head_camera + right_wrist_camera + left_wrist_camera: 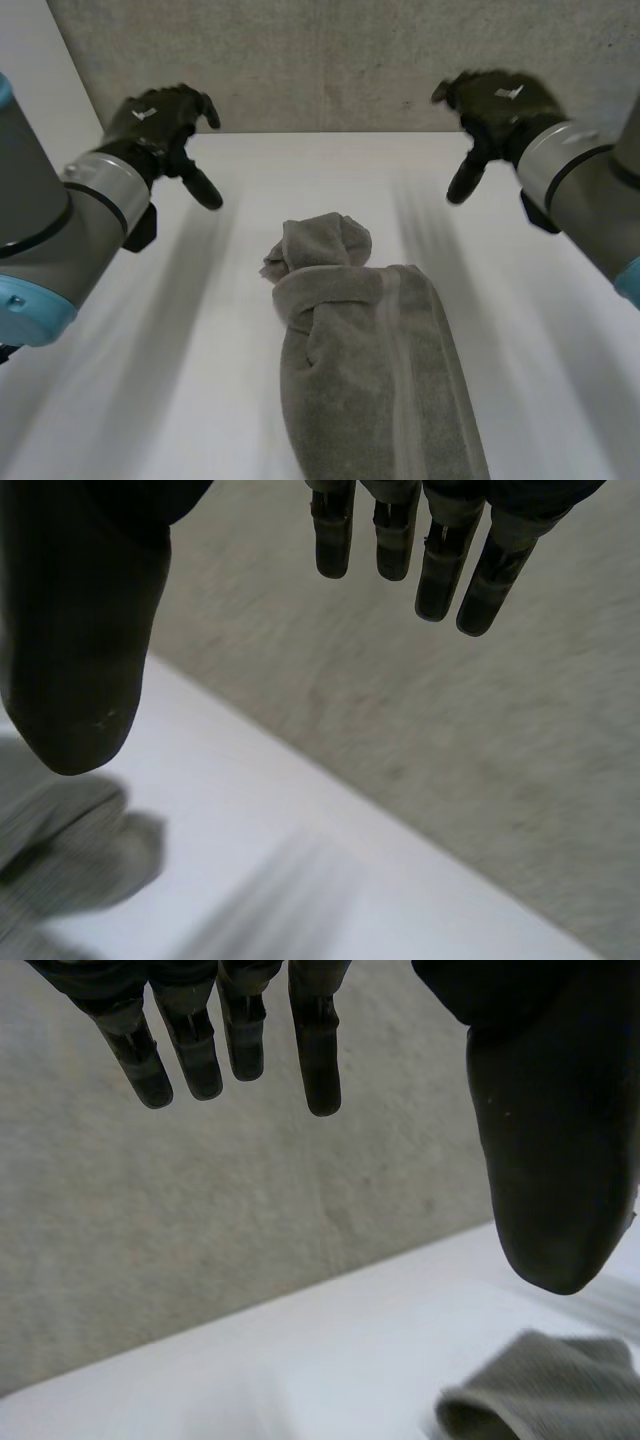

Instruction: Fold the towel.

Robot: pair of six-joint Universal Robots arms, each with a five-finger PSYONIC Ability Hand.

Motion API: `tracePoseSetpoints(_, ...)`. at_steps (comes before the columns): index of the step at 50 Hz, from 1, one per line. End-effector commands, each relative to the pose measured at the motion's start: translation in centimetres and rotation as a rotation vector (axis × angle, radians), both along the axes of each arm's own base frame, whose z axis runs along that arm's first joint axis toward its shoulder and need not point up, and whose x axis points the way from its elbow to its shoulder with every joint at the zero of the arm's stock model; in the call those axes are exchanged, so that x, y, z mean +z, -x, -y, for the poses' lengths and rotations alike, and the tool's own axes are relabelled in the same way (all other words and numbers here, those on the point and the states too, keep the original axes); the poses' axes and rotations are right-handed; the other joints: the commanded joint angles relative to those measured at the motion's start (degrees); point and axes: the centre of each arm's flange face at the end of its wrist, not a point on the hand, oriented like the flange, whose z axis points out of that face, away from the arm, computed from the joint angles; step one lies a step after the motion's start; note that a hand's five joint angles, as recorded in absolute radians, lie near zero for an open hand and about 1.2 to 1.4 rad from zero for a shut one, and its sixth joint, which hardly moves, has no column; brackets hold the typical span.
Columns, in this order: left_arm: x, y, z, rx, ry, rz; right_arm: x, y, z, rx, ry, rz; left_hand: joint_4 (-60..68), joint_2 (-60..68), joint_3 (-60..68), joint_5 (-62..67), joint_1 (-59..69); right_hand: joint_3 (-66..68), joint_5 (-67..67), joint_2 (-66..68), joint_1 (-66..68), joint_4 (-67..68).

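Note:
A grey towel lies bunched in a long heap down the middle of the white table, its far end rolled into a lump. My left hand hovers above the table's far left, open, fingers straight and thumb spread, holding nothing. A corner of the towel lies below its thumb. My right hand hovers at the far right, open too, fingers straight, thumb apart. The towel's edge sits beneath that thumb. Both hands are well clear of the cloth.
A grey wall rises right behind the table's far edge. Bare white tabletop stretches on both sides of the towel.

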Motion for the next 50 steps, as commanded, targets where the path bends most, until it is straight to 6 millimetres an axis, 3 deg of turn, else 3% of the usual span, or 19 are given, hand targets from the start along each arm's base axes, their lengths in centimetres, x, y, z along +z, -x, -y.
tracePoseSetpoints(1,-3.6,1.4,0.1,-0.13,-0.049,0.123,-5.7,-1.7,0.2,0.145,-0.127,-0.191,-2.8,-2.2,-2.4,-1.2,-3.2,-3.9,-3.2,-4.7,-3.3,-4.6)
tracePoseSetpoints(12,-10.0,3.6,-1.3,-0.311,-0.114,0.341,-14.2,-4.2,0.4,0.211,-0.229,-0.276,-2.8,-2.2,-2.4,-1.2,-3.2,-2.8,-2.1,-3.6,-2.2,-3.5)
tracePoseSetpoints(20,-13.5,5.2,-2.8,-0.383,-0.189,0.372,-17.7,-5.5,0.5,0.185,-0.192,-0.247,-1.1,-0.5,-0.7,0.5,-1.6,13.3,14.0,12.5,13.9,12.6)
tracePoseSetpoints(26,-15.5,6.0,-3.2,-0.402,-0.226,0.386,-18.0,-6.2,0.3,0.185,-0.153,-0.234,10.3,10.9,10.7,11.9,9.8,28.5,29.2,27.7,29.1,27.8)
tracePoseSetpoints(27,-15.5,6.0,-3.2,-0.402,-0.227,0.386,-18.0,-6.3,0.3,0.188,-0.143,-0.229,10.3,10.9,10.7,12.0,9.9,41.5,42.2,40.7,42.0,40.8)
tracePoseSetpoints(30,-16.0,6.3,-3.1,-0.402,-0.237,0.38,-17.6,-6.5,0.4,0.194,-0.131,-0.221,30.7,31.2,31.1,32.3,30.2,66.0,66.7,65.2,66.6,65.3)
tracePoseSetpoints(32,-15.5,6.7,-2.5,-0.392,-0.224,0.346,-17.2,-6.7,0.6,0.201,-0.119,-0.213,60.0,60.6,60.4,61.6,59.5,66.1,66.8,65.3,66.7,65.4)
tracePoseSetpoints(35,-15.0,7.0,-2.0,-0.387,-0.206,0.328,-15.9,-7.3,1.1,0.223,-0.073,-0.19,65.0,65.5,65.4,66.6,64.5,66.1,66.8,65.3,66.7,65.4)
tracePoseSetpoints(38,-12.9,7.9,0.1,-0.337,-0.112,0.295,-13.1,-8.5,2.4,0.248,0.024,-0.142,65.0,65.5,65.4,66.6,64.5,66.1,66.8,65.3,66.7,65.4)
tracePoseSetpoints(41,-8.5,8.6,3.5,-0.197,0.048,0.243,-8.2,-9.5,4.2,0.23,0.17,-0.069,65.0,65.5,65.4,66.6,64.5,66.1,66.8,65.3,66.7,65.4)
tracePoseSetpoints(42,-5.3,8.7,5.2,-0.113,0.152,0.198,-8.2,-9.5,4.2,0.23,0.171,-0.069,65.0,65.5,65.4,66.6,64.5,66.1,66.8,65.3,66.7,65.4)
tracePoseSetpoints(43,-5.3,8.7,5.3,-0.113,0.153,0.197,-4.7,-9.7,4.9,0.212,0.267,-0.019,65.0,65.5,65.4,66.6,64.5,66.1,66.8,65.3,66.7,65.4)
tracePoseSetpoints(44,-1.6,8.6,6.7,-0.031,0.263,0.139,-0.7,-9.6,5.5,0.193,0.371,0.04,65.0,65.5,65.4,66.6,64.5,66.1,66.8,65.3,66.7,65.4)
tracePoseSetpoints(45,2.6,8.5,7.5,0.032,0.386,0.066,-0.7,-9.6,5.5,0.192,0.372,0.041,65.0,65.5,65.4,66.6,64.5,66.1,66.8,65.3,66.7,65.4)
tracePoseSetpoints(46,2.7,8.5,7.5,0.032,0.387,0.065,3.5,-9.1,5.6,0.162,0.48,0.105,65.0,65.5,65.4,66.6,64.5,66.1,66.8,65.3,66.7,65.4)
tracePoseSetpoints(47,6.8,8.2,7.8,0.071,0.512,-0.012,7.6,-8.4,5.4,0.128,0.591,0.177,65.0,65.5,65.4,66.6,64.5,66.1,66.8,65.3,66.7,65.4)
tracePoseSetpoints(48,11.1,7.6,7.6,0.098,0.644,-0.094,7.7,-8.4,5.4,0.127,0.592,0.178,65.0,65.5,65.4,66.6,64.5,66.1,66.8,65.3,66.7,65.4)
tracePoseSetpoints(49,11.2,7.6,7.6,0.099,0.645,-0.095,11.0,-7.5,5.2,0.098,0.688,0.251,65.0,65.5,65.4,66.6,64.5,66.1,66.8,65.3,66.7,65.4)
tracePoseSetpoints(50,14.8,6.9,7.1,0.124,0.767,-0.168,13.7,-6.7,4.9,0.077,0.765,0.318,65.0,65.5,65.4,66.6,64.5,66.1,66.8,65.3,66.7,65.4)
